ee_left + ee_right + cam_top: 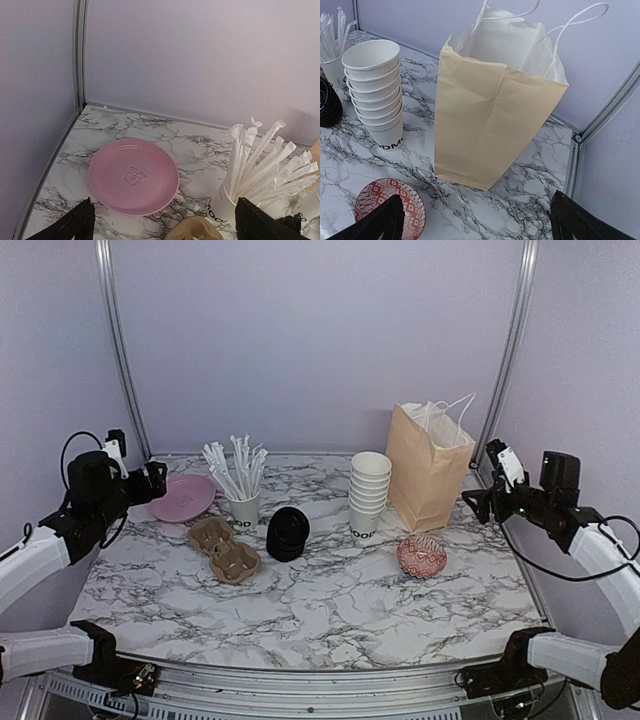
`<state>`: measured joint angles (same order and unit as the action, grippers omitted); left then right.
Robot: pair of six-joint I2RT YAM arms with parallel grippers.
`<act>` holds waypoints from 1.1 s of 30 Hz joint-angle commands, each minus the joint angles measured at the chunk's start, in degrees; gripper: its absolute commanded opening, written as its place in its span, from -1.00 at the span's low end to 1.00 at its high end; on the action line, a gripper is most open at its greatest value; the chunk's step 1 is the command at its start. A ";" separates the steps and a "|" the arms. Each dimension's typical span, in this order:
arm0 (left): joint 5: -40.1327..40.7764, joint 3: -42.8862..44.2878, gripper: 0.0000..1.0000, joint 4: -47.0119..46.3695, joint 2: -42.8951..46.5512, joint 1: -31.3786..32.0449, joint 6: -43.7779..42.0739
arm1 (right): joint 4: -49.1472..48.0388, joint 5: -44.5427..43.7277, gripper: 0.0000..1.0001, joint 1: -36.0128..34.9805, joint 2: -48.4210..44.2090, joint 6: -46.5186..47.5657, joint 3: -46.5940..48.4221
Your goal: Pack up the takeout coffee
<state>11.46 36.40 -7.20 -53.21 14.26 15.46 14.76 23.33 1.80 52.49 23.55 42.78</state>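
The marble table [330, 610] fills the lower middle of the overhead frame. The brown paper bag [428, 468] stands upright at upper right, with the stack of lidless white cups [368, 490] just left of it. My left pincer [152, 483] at mid-left and my right pincer [476, 504] at mid-right both gape apart, holding nothing. I cannot tell where the lidded coffee is.
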 commanded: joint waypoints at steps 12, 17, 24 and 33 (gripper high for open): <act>-24.80 3.97 0.11 3.15 -4.61 2.96 -6.76 | 22.36 20.50 0.60 -10.43 6.60 17.48 12.59; -24.74 5.13 0.09 4.57 -4.81 6.91 -8.42 | 25.31 15.89 0.52 -18.48 9.73 20.47 18.06; -23.01 5.83 0.12 5.13 -4.88 12.15 -9.45 | 22.79 8.32 0.15 -25.24 18.72 16.88 26.29; -22.69 4.68 0.15 4.65 -5.28 12.54 -10.09 | 24.37 1.53 -0.16 -30.84 35.50 13.50 42.39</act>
<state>-11.46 40.45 -3.36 -58.11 26.63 6.42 37.78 28.91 -27.44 83.53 39.22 79.13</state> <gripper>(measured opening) 0.572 0.427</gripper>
